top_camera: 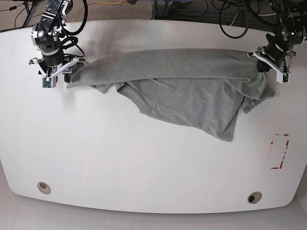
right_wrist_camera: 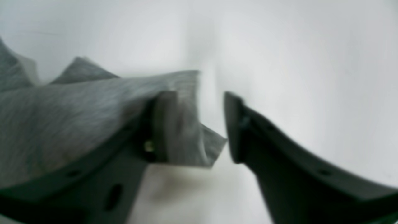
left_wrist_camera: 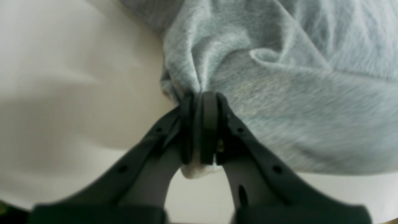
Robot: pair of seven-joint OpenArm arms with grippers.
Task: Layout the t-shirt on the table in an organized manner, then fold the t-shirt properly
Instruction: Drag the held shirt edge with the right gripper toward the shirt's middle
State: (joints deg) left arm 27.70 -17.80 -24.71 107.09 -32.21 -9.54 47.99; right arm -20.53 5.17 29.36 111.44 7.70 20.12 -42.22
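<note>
The grey t-shirt (top_camera: pixel 192 96) lies stretched sideways across the far half of the white table (top_camera: pixel 144 163), its lower part rumpled toward the middle. My left gripper (left_wrist_camera: pixel 199 102) is shut on a bunched edge of the t-shirt (left_wrist_camera: pixel 279 93); in the base view it sits at the shirt's right end (top_camera: pixel 263 64). My right gripper (right_wrist_camera: pixel 197 105) stands open, and a corner of the t-shirt (right_wrist_camera: pixel 77 118) leans on one finger (right_wrist_camera: pixel 161 124), apart from the other. In the base view that gripper (top_camera: pixel 67 76) is at the shirt's left end.
Two round grey grommet holes (top_camera: pixel 43 187) (top_camera: pixel 254 197) sit near the table's front edge. A red-outlined rectangle mark (top_camera: pixel 279 151) is at the right. Cables lie beyond the far edge (top_camera: pixel 192 9).
</note>
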